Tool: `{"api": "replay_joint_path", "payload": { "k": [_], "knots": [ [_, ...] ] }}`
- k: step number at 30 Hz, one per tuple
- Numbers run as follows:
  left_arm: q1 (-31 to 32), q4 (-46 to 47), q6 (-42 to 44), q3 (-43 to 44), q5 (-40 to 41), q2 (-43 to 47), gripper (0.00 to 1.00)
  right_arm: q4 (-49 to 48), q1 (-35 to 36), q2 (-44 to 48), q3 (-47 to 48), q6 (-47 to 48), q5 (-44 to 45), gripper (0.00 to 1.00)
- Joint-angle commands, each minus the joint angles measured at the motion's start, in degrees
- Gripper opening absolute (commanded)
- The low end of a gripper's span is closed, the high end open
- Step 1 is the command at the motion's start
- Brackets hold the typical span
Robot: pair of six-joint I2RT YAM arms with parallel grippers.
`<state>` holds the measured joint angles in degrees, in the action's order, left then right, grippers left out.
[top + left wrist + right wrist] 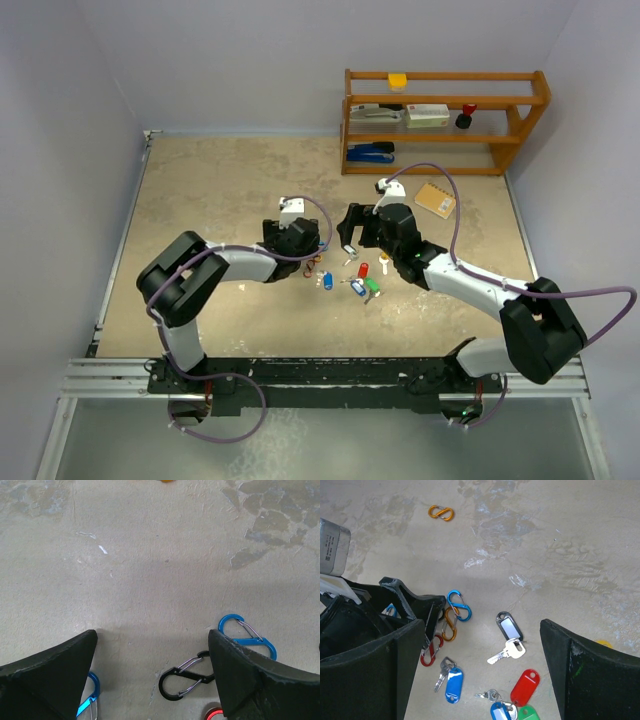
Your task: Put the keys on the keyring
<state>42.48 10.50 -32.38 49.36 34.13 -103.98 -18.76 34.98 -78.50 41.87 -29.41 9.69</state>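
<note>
Several small keys with coloured tags lie between my grippers. In the right wrist view I see a black-and-white tagged key (509, 628), a blue tagged key (453, 682), a red tag (525, 686), a second blue tag (498, 712) and a green tag (528, 713). Coloured S-shaped clips lie to their left: blue (459, 605), orange (450, 624) and red (431, 651). My right gripper (481, 625) is open and empty above the keys. My left gripper (152, 635) is open and empty over a black clip (187, 680) and a blue clip (246, 636). In the top view the left gripper (304, 254) and right gripper (357, 245) flank the pile (360, 280).
A wooden shelf (445, 120) holding a blue stapler and small items stands at the back right. A brown notebook (435, 199) lies in front of it. A lone orange clip (441, 513) lies farther out. Walls close off the left, back and right sides.
</note>
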Motion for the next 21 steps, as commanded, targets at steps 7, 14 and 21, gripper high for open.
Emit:
{"api": "replay_joint_path", "payload": {
  "k": [7, 14, 21],
  "knots": [
    [0.41, -7.95, -2.67, -2.22, -2.28, 1.80, 0.90, -0.62, 0.17, 0.26, 0.53, -0.30, 0.76, 1.00],
    [0.55, -8.58, -2.18, -2.36, -4.06, 2.67, 0.90, -0.57, 0.16, 0.63, 0.43, -0.24, 0.85, 1.00],
    [0.76, -9.55, -3.30, -3.49, -1.36, 4.57, 0.90, -0.58, 0.17, 0.89, 0.32, -0.33, 0.94, 1.00]
  ]
}}
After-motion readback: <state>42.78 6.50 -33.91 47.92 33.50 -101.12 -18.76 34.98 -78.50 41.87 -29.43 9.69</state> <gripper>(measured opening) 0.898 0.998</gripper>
